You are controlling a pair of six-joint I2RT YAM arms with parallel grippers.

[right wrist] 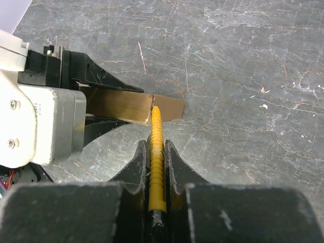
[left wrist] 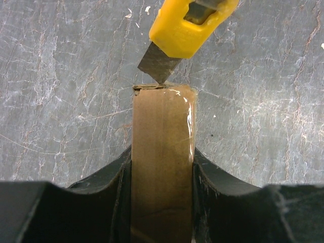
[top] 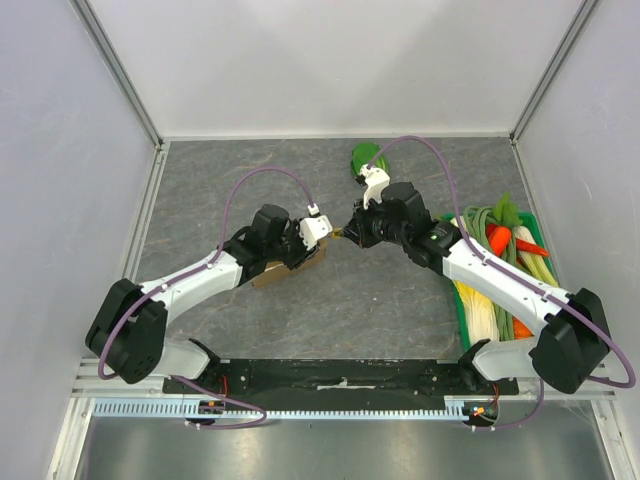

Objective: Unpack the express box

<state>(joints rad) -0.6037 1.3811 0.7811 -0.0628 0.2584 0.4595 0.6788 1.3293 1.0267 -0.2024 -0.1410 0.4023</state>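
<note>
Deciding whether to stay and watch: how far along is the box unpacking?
Done: the left gripper clamps the express box on edge, and the right gripper grips the yellow utility knife. In hand: the tip of the blade sits at the box's taped end seam. Still to do: the tape is only partly cut and the box is closed, so more slitting, opening and emptying remain.

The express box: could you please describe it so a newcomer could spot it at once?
On the grey table, look just left of centre, where the left arm's fingers clamp it. It is the small brown cardboard box, taped, with a yellow knife at its end, unlike the green crate.
</note>
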